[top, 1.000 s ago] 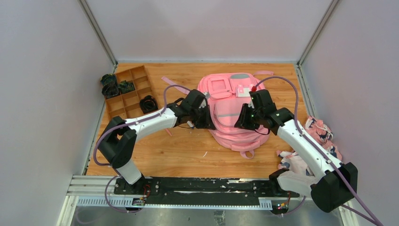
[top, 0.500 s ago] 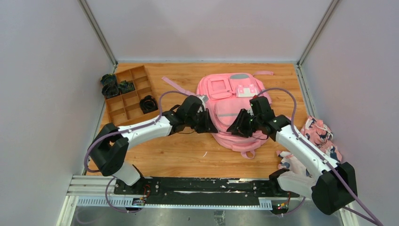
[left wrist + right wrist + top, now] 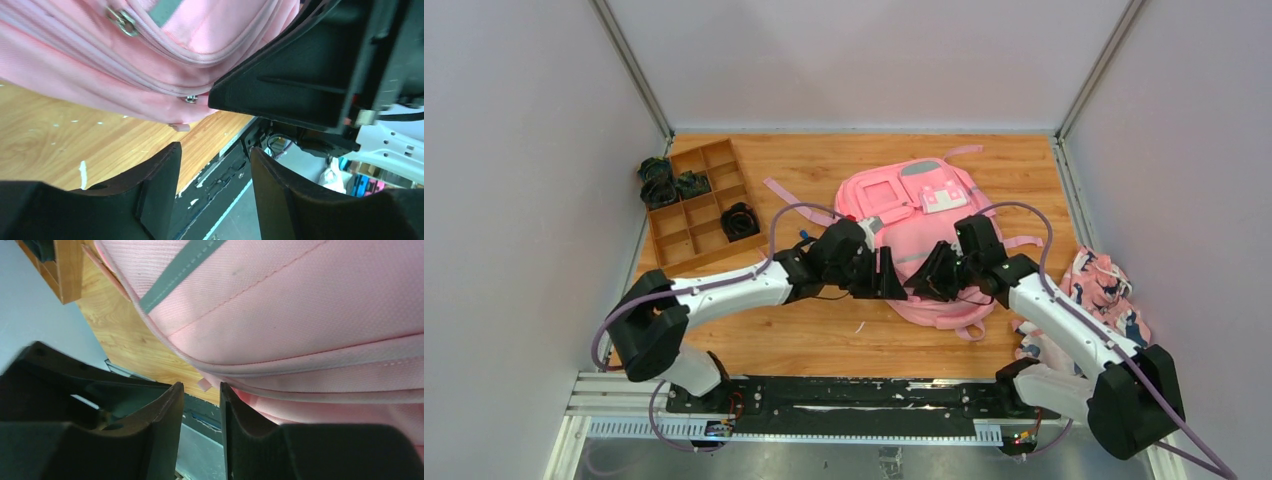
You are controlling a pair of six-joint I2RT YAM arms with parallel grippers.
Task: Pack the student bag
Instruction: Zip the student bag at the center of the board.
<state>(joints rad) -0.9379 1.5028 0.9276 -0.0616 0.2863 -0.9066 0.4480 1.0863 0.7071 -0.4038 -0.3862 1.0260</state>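
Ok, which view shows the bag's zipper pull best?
Left wrist: the metal zipper pull sits close and sharp on the student bag. Top external shows the whole bag, pull too small. Right wrist shows pink fabric and the grey strip, but no pull.

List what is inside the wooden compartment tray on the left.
Dark bundles sit in several far compartments of the tray, another in a right-hand one; the near ones look bare. Whatever lies beneath the bundles is covered.
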